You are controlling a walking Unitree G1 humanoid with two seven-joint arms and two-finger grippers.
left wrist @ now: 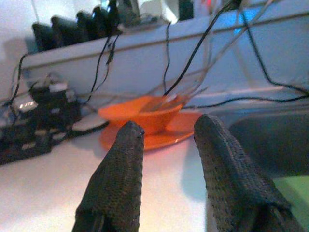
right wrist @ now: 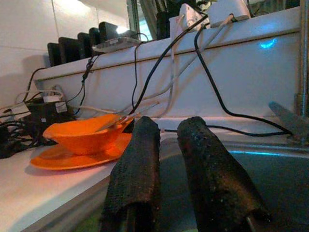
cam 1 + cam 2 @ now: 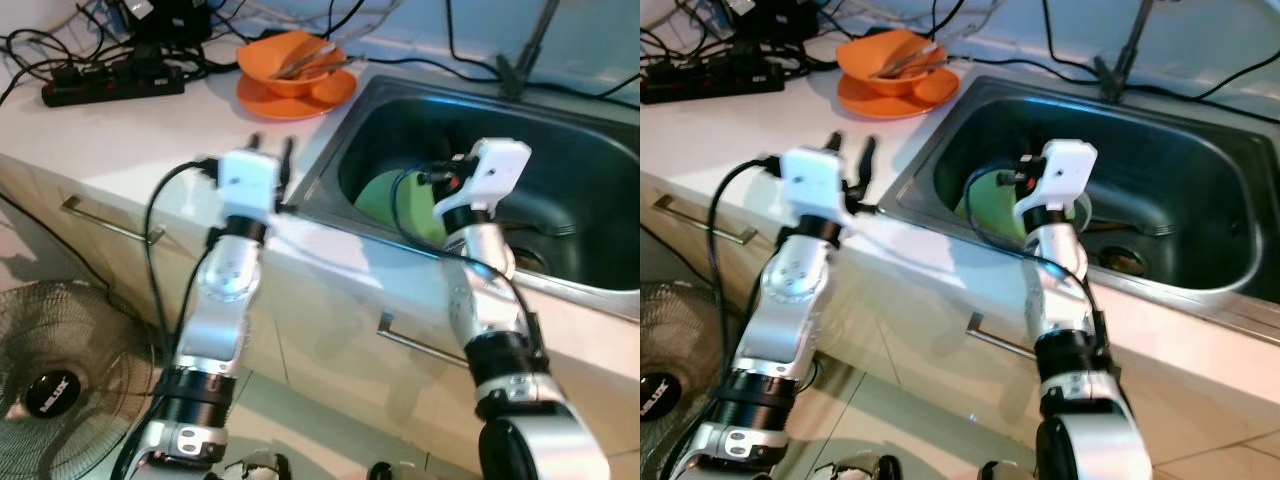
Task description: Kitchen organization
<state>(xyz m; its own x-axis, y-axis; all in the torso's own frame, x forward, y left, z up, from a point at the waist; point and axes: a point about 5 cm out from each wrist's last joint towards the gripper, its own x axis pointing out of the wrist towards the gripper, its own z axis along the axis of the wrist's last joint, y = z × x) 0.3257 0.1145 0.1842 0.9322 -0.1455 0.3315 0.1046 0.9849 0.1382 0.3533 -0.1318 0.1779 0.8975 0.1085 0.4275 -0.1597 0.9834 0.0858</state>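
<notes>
White countertop (image 3: 130,140) with a steel sink (image 3: 600,160) set in on the right. Left gripper (image 3: 272,160) hovers over the counter by the sink's left rim, fingers (image 1: 120,183) apart, empty. Right gripper (image 2: 166,140) over the sink, fingers slightly parted, nothing between. Green plate (image 3: 385,200) lies in the basin below and left of it. Orange bowl (image 3: 290,68) with utensils sits on an orange plate (image 3: 275,102) at the counter's back; black power strip (image 3: 110,85) and cables left of it. Floor fan (image 3: 60,370) below.
</notes>
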